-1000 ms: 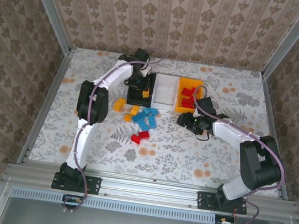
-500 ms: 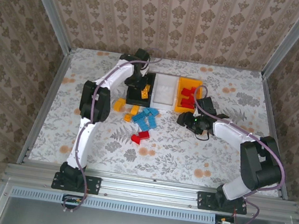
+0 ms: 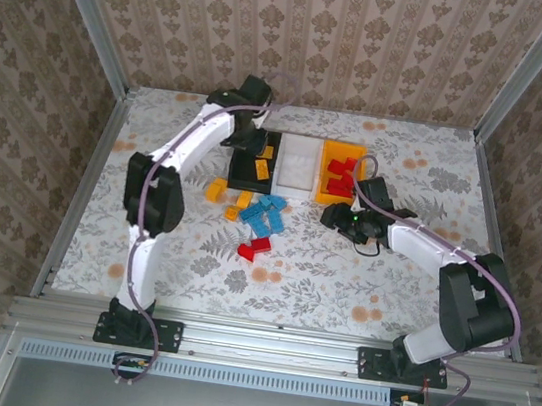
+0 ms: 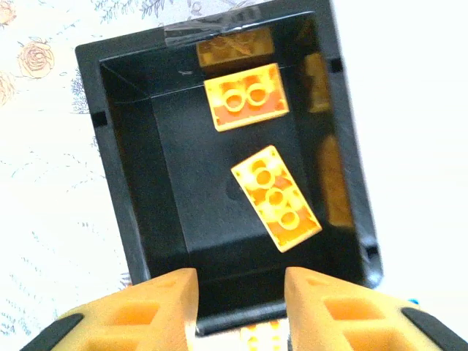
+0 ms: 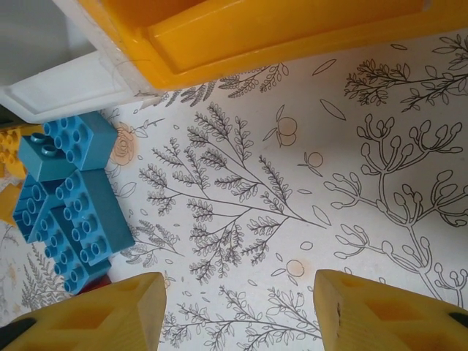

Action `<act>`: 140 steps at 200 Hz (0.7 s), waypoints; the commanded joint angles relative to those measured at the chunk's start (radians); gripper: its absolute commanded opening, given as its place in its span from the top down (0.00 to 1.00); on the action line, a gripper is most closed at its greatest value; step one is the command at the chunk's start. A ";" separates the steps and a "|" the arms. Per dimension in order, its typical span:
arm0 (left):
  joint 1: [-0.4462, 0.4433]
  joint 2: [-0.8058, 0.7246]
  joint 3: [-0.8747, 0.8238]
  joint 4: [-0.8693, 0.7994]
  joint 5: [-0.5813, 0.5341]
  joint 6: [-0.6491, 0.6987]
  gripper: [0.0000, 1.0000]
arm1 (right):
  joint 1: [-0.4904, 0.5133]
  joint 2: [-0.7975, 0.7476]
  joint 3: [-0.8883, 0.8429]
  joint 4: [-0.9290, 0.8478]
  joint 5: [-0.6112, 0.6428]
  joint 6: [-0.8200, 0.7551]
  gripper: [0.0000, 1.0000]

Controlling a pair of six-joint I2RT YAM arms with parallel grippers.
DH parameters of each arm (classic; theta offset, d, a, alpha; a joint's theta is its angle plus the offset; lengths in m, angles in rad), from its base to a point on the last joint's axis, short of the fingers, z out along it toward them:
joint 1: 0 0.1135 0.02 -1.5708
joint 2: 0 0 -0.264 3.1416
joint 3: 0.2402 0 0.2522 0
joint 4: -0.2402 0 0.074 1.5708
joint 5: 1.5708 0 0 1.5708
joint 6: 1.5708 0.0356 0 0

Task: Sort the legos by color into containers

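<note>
The floral table (image 3: 391, 281) bears a black tray (image 3: 242, 170), white tray (image 3: 300, 164), orange-yellow tray (image 3: 329, 152) and loose legos (image 3: 264, 214).

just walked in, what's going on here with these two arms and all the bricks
Two robot arms are sorting lego bricks into trays by color. The left gripper hangs open over the black tray, which holds orange-yellow bricks; nothing is between its fingers. The right gripper is open and empty above the table, near the light blue bricks. The orange-yellow tray holds red bricks. Loose red bricks and the blue pile wait on the table.
</note>
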 commanded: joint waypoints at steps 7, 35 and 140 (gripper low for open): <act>0.004 -0.205 -0.267 0.074 0.015 -0.003 0.57 | 0.009 -0.062 -0.018 -0.040 0.008 -0.016 0.42; 0.088 -0.380 -0.543 0.143 0.036 -0.001 0.55 | 0.009 -0.095 -0.043 -0.047 0.007 -0.036 0.40; 0.182 -0.325 -0.712 0.233 0.059 0.037 0.39 | 0.019 -0.162 -0.066 -0.069 0.014 -0.053 0.33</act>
